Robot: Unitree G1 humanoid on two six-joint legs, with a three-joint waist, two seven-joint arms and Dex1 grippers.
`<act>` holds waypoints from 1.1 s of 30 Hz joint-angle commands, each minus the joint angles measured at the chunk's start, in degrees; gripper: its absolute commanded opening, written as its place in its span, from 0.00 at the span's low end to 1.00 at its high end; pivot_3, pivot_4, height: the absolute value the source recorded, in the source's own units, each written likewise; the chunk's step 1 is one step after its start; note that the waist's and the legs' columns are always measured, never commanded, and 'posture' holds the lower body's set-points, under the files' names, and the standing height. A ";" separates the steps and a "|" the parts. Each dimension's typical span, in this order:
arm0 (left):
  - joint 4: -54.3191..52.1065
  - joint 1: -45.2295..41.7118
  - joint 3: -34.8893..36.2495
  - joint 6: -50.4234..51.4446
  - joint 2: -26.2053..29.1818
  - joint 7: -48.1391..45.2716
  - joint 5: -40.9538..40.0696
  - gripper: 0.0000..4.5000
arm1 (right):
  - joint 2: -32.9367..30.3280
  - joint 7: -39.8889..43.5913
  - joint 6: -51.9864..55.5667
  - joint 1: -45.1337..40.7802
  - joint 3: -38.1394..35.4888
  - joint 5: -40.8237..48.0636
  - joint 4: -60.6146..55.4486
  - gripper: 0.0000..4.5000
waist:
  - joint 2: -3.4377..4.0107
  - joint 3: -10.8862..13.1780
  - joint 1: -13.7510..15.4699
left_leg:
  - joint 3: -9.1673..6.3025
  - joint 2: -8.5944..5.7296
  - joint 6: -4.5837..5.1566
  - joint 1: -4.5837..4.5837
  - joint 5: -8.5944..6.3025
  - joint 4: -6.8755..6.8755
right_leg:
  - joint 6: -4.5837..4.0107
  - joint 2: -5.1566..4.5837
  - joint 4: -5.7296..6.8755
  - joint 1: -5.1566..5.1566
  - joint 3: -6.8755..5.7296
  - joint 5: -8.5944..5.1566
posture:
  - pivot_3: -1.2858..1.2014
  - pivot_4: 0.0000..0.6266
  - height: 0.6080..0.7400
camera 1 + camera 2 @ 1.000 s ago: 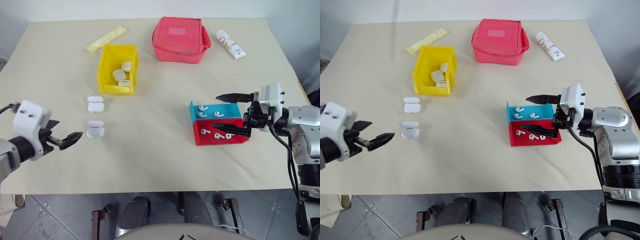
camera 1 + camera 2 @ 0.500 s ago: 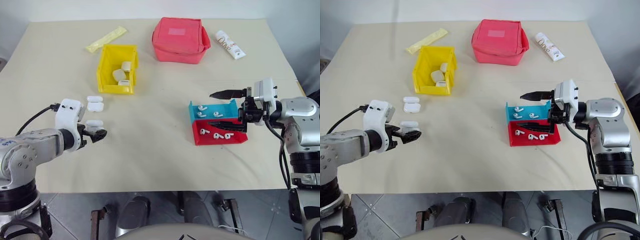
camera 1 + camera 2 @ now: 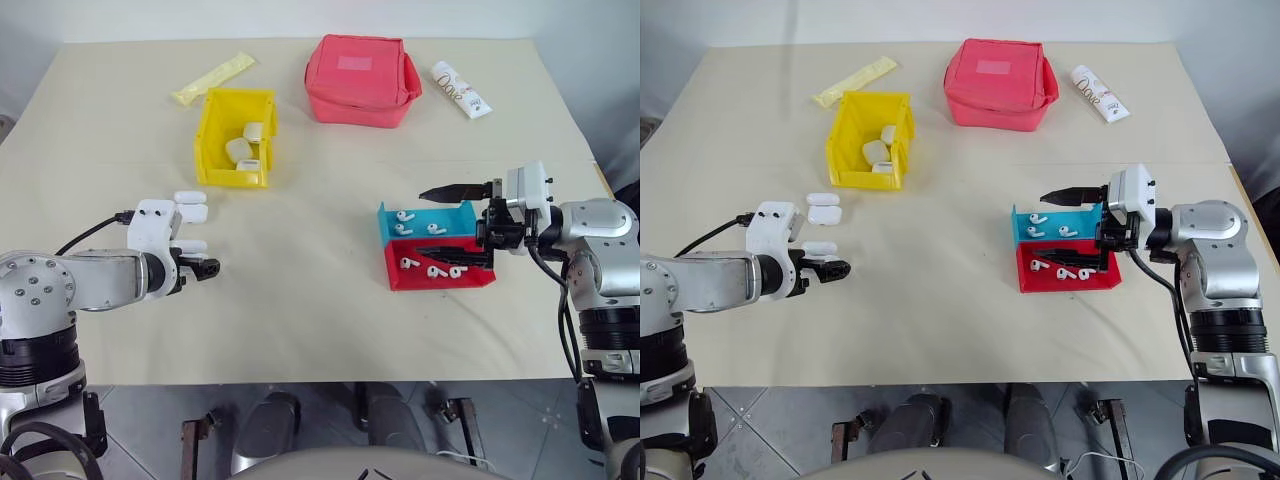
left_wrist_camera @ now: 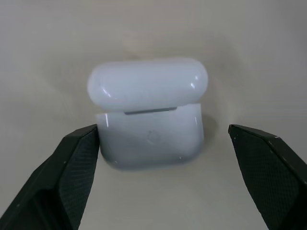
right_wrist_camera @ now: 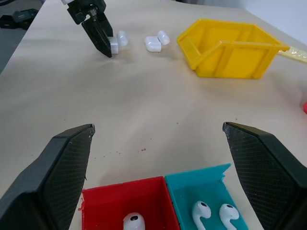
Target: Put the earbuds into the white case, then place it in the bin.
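Observation:
A white case (image 4: 151, 139) lies on the table with its lid flipped up. My left gripper (image 4: 163, 129) is open around it, one finger (image 4: 72, 177) close to its side and the other standing apart. From the head, that gripper (image 3: 197, 267) covers part of this case (image 3: 188, 246). A second open white case (image 3: 190, 207) lies just beyond. Several earbuds (image 3: 437, 271) rest in the red tray (image 3: 440, 281) and the blue tray (image 3: 445, 215). My right gripper (image 3: 450, 222) hangs open above those trays. The yellow bin (image 3: 212, 140) holds three more white cases.
A red fabric pouch (image 3: 360, 78) sits at the back, with a white printed tube (image 3: 460, 88) to its right and a yellow packet (image 3: 212, 79) behind the bin. The table's front edge runs just below both arms.
My left gripper has swung right and down, rolling at the wrist, from beside the near case to straddling it. The right gripper has hardly moved.

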 commanded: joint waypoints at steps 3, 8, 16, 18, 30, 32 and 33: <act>3.24 0.33 -4.16 -5.90 4.97 9.90 -12.46 0.99 | -0.36 -0.82 0.35 0.95 -1.50 0.84 -3.00 1.00 | -0.02 -0.01 0.00 | 0.01 -0.01 -0.03 0.00 0.03 0.00 | -0.01 0.00 0.06 -0.04 0.07 0.00 | 0.52 0.24 1.00; 3.95 1.26 -11.29 -14.64 10.58 16.28 -23.10 0.99 | -0.32 -1.24 0.58 1.11 -1.55 0.75 -3.26 1.00 | -0.03 -0.02 0.00 | 0.06 -0.01 -0.04 0.00 0.05 -0.02 | -0.03 0.00 0.10 -0.09 0.34 -0.02 | 0.52 0.24 1.00; 3.11 1.62 -18.52 -24.22 14.62 19.11 -29.25 0.99 | -0.23 -1.74 0.77 0.90 -1.36 0.70 -3.27 1.00 | -0.01 -0.03 0.02 | 0.16 -0.04 -0.02 0.02 0.06 -0.04 | -0.06 0.01 0.14 -0.12 0.43 -0.03 | 0.52 0.24 1.00; 3.11 1.30 -19.38 -25.38 14.67 18.98 -29.25 0.99 | -0.23 -1.82 0.81 0.83 -1.30 0.70 -3.29 1.00 | 0.01 -0.04 0.11 | 0.17 -0.06 -0.01 0.02 0.07 -0.04 | -0.06 0.00 0.15 -0.12 0.43 -0.03 | 0.52 0.24 1.00; 5.70 -1.16 -22.25 -27.37 13.98 16.88 -26.42 0.99 | -0.03 -2.47 1.25 0.90 -1.19 0.70 -3.78 1.00 | 0.08 -0.08 0.37 | 0.15 -0.24 0.07 0.03 0.20 -0.05 | -0.05 -0.08 0.20 -0.12 0.41 -0.03 | 0.52 0.24 1.00; 5.84 -1.27 -22.47 -27.13 14.06 16.50 -26.08 0.99 | -0.08 -2.59 1.30 1.04 -1.21 0.71 -3.92 1.00 | 0.08 -0.08 0.37 | 0.15 -0.26 0.06 0.03 0.21 -0.05 | -0.05 -0.08 0.20 -0.12 0.41 -0.03 | 0.52 0.24 1.00; 5.79 -1.25 -22.52 -27.08 14.10 16.39 -26.01 0.99 | -0.14 -2.59 1.30 1.14 -1.24 0.75 -4.02 1.00 | 0.08 -0.08 0.37 | 0.15 -0.28 0.06 0.03 0.21 -0.05 | -0.05 -0.08 0.20 -0.12 0.41 -0.03 | 0.52 0.24 1.00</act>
